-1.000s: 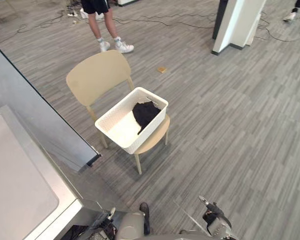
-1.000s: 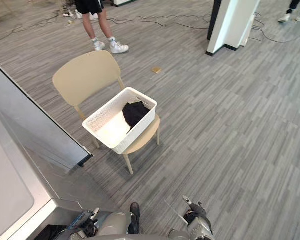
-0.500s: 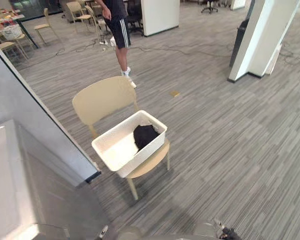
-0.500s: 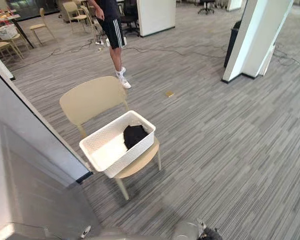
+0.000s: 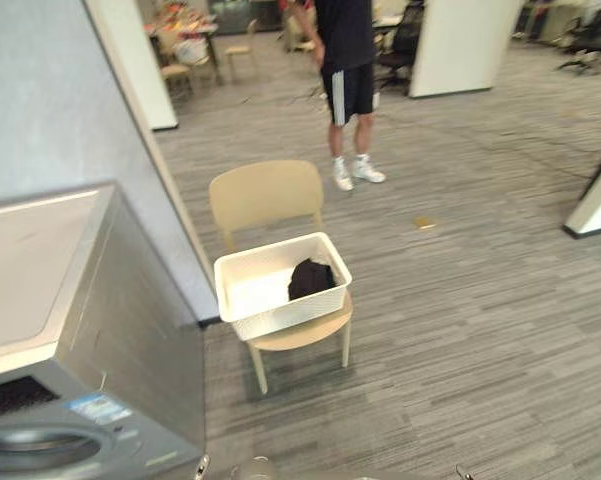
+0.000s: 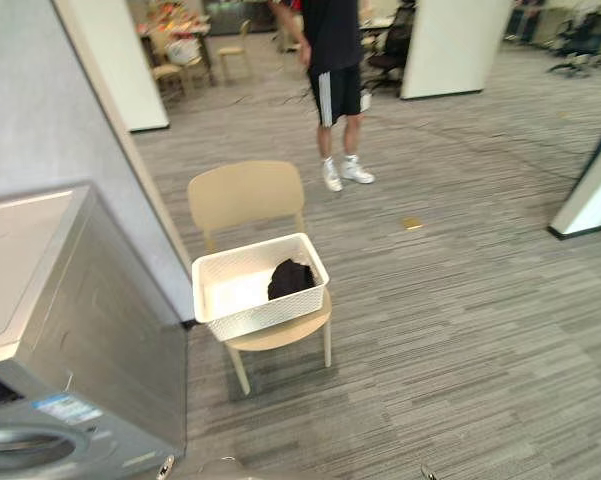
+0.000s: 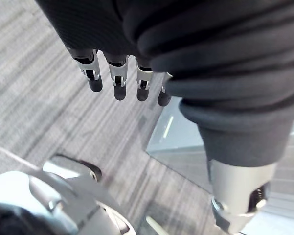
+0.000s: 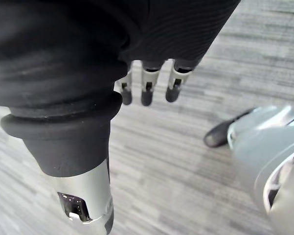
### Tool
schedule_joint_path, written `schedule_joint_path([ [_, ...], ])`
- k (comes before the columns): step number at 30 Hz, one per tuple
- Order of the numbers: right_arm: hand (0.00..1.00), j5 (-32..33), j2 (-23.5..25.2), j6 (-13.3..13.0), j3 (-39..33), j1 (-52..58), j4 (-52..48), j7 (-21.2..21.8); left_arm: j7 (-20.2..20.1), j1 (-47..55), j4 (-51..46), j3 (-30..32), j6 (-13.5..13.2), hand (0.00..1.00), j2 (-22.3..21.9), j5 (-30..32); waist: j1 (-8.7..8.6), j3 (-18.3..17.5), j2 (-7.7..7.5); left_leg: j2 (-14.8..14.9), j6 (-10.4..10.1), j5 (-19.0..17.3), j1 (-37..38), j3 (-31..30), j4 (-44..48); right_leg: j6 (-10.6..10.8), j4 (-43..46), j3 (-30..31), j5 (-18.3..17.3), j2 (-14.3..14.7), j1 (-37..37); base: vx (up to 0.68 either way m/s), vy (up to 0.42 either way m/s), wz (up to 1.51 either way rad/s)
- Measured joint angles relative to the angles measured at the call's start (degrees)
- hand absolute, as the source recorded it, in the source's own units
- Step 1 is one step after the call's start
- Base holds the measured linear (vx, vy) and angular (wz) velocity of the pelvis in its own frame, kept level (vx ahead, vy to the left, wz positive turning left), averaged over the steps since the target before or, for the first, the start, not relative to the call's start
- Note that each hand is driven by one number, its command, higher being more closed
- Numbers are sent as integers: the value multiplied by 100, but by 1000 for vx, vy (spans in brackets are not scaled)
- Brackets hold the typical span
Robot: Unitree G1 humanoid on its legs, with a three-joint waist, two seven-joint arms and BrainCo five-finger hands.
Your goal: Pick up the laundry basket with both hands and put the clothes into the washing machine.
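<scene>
A white laundry basket [image 5: 280, 300] stands on the seat of a beige chair [image 5: 267, 195] in the middle of the floor. A black garment [image 5: 311, 278] lies in the basket's right half, with something white [image 6: 235, 293] beside it. The grey washing machine [image 5: 70, 330] stands at the left, its round door [image 5: 40, 448] facing the near edge. My left hand [image 7: 117, 81] hangs over the carpet with straight fingers and holds nothing. My right hand [image 8: 147, 88] hangs the same way, relaxed, far from the basket.
A person [image 5: 347, 80] in black shorts and white shoes stands behind the chair. A grey wall [image 5: 70, 90] rises behind the washing machine. A white pillar base [image 5: 598, 200] is at the right. Chairs and tables [image 5: 195, 45] stand far back. Open carpet lies to the right of the chair.
The camera has swung up and to the left: the washing machine's front now shows and the chair with the basket sits farther off. Both hands hang idle.
</scene>
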Motion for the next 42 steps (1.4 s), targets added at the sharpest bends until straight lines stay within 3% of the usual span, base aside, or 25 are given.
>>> schedule_joint_path([
  [5,0,65,282,-12,190,-213,-124,0,5,-11,127,58,30,0,-11,16,-7,25,56,-306,22,129,219,27,-603,62,-218,-53,110,-162,56,77,18,5],
  [7,0,207,297,-14,375,-110,-190,-7,7,-35,249,30,8,0,70,-27,-36,30,-24,-676,142,17,502,37,-982,185,22,-217,-150,-532,153,145,98,22],
  [9,0,286,247,-41,547,141,-454,-1,13,-120,256,-100,4,0,86,-44,-71,41,-7,-808,174,-52,655,22,-1076,169,1375,-193,-311,-940,-175,165,74,61],
  [10,0,291,282,-52,656,265,-594,0,14,-182,251,-268,1,0,135,-36,-127,41,-19,-829,181,-57,677,-142,-1030,-169,2632,127,-33,-1161,-728,110,54,76],
  [11,0,293,299,-52,802,310,-640,0,6,-198,241,-427,1,0,212,-32,-174,66,-73,-820,206,-73,744,-289,-1036,-213,3388,455,455,-1216,-1127,213,75,85],
  [12,0,370,340,-67,1011,342,-672,7,11,-264,226,-567,12,0,309,-16,-207,132,-18,-746,266,-112,839,-474,-991,-109,4120,851,751,-1181,-1491,221,23,62],
  [13,0,413,366,-75,1045,345,-670,3,14,-306,204,-612,12,0,348,-15,-202,162,-73,-689,289,-130,854,-567,-939,-51,4294,962,595,-1168,-1620,227,-7,64],
  [14,0,449,388,-93,1049,341,-672,-4,10,-391,181,-739,-5,0,416,-12,-178,205,-152,-585,246,-171,830,-687,-895,33,4251,948,264,-1155,-1797,119,-36,67],
  [16,0,492,407,-138,1021,390,-755,-30,30,-534,182,-737,-7,0,459,-12,-176,230,-196,-465,148,-163,876,-915,-894,101,3504,976,139,-1195,-1908,189,-107,67],
  [17,0,561,447,-163,1001,465,-864,-39,54,-609,173,-742,-9,0,445,-12,-182,222,-191,-388,75,-132,885,-1071,-841,141,2680,1143,162,-1138,-1842,278,-243,68],
  [19,0,682,588,-180,923,562,-892,-40,96,-690,75,-745,-16,0,337,17,-205,199,-246,-274,-108,-235,774,-1275,-635,337,1253,1609,483,-900,-1546,218,-326,76],
  [20,0,687,696,-181,793,622,-886,-48,117,-699,33,-739,-33,0,293,36,-201,149,-344,-266,-214,-285,769,-1348,-599,418,880,1664,980,-863,-1420,165,-403,54],
  [21,0,693,759,-180,716,664,-869,-50,122,-697,-15,-693,-58,0,307,81,-194,113,-427,-270,-322,-327,813,-1380,-616,570,814,1588,912,-890,-1342,179,-417,27],
  [22,0,710,703,-176,668,657,-840,-58,129,-668,4,-659,-61,0,229,141,-179,86,-297,-77,-453,-351,988,-1366,-665,617,690,1441,641,-741,-1094,216,-431,9],
  [23,0,713,634,-186,560,660,-867,-50,132,-594,2,-612,-68,0,57,171,-197,41,-77,127,-521,-298,1098,-1185,-697,508,647,1312,568,-543,-999,139,-239,0],
  [25,0,715,399,-143,435,599,-934,-49,131,-562,1,-475,-73,0,-153,177,-221,26,198,387,-704,-187,1189,-1011,-783,400,660,1197,470,-264,-866,100,-222,10],
  [28,0,760,423,-102,458,625,-1971,-145,130,-501,-20,-445,-90,0,-156,172,-312,11,200,559,-813,-72,1248,-1005,-965,341,584,1057,440,-84,-817,67,-152,14],
  [31,0,726,400,-200,817,832,-3782,-302,134,-405,-38,-488,-88,0,-122,182,-362,-24,113,529,-822,-54,1229,-997,-1050,335,524,1057,451,-98,-809,-7,-15,5],
  [32,0,465,365,-339,1038,931,-4602,-343,133,-360,-51,-591,-92,0,-68,192,-364,-79,65,506,-810,-46,1193,-1009,-1061,351,417,1045,484,-107,-807,-30,15,6],
  [35,0,99,299,-562,1324,896,-5484,-381,134,-345,-93,-946,-101,0,33,293,-363,-146,49,471,-765,-14,1071,-1022,-1094,375,103,1015,681,-104,-786,-13,34,4],
  [38,0,-216,95,-662,1629,588,-5570,-239,105,-354,-154,-1450,-120,0,176,590,-402,-158,69,436,-752,80,883,-1088,-1151,382,-324,911,979,-92,-696,-9,29,10],
  [42,0,-343,-810,-671,2571,-380,-5069,-26,-39,-441,-177,-1985,-126,0,327,870,-413,-97,175,371,-717,170,531,-1227,-1149,384,-780,789,1300,-99,-742,-45,20,15],
])
